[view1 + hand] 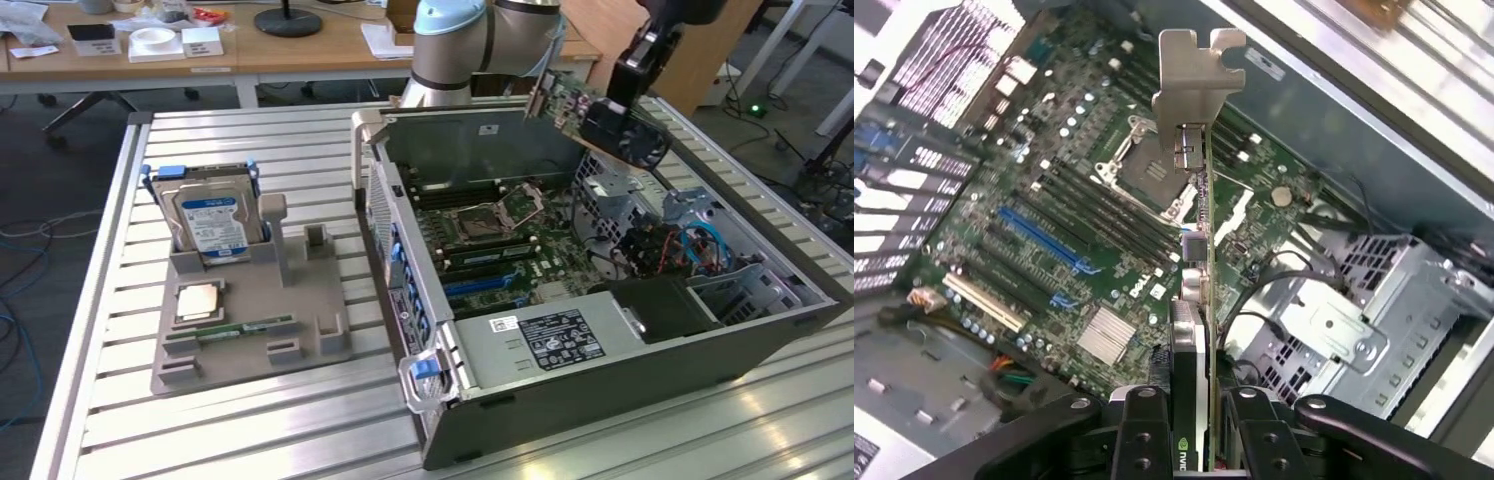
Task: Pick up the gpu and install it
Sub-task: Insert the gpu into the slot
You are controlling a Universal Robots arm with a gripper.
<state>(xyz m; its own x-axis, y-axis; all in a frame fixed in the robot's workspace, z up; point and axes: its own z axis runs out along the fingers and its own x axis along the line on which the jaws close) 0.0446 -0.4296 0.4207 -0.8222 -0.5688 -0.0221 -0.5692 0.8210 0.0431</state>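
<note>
The gripper [618, 92] is closed partway, just enough to clamp the thin gpu [627, 135] between its fingers [1139, 425], one on each flat face. The card hangs in the air above the far rim of the open computer case [400, 260], tilted and touching nothing inside the case.

In the wrist view the gpu [1195, 330] is seen edge-on, and its silver end bracket [1189, 85] is the part farthest from the gripper [1189, 415]. Next to the fingers, the card's edge carries a small logo with white letters that look like the start of NVIDIA; the rest is cut off.

Under the card, inside the case, lies the green motherboard [1054, 250] with its open processor socket [1144, 170], blue slots [1039, 235] and a finned heatsink [1104, 335]. White lettering on the board [1145, 290] appears to read DELL.

At the near end of the case a black label [554, 340] with white print sits on the grey cover; its text is too small to read.

Outside the case, on the exterior view's left, a grey holder [300, 335] carries an upright hard drive [214, 225] with a blue label, and a green memory stick [250, 327] lies flat.
</note>
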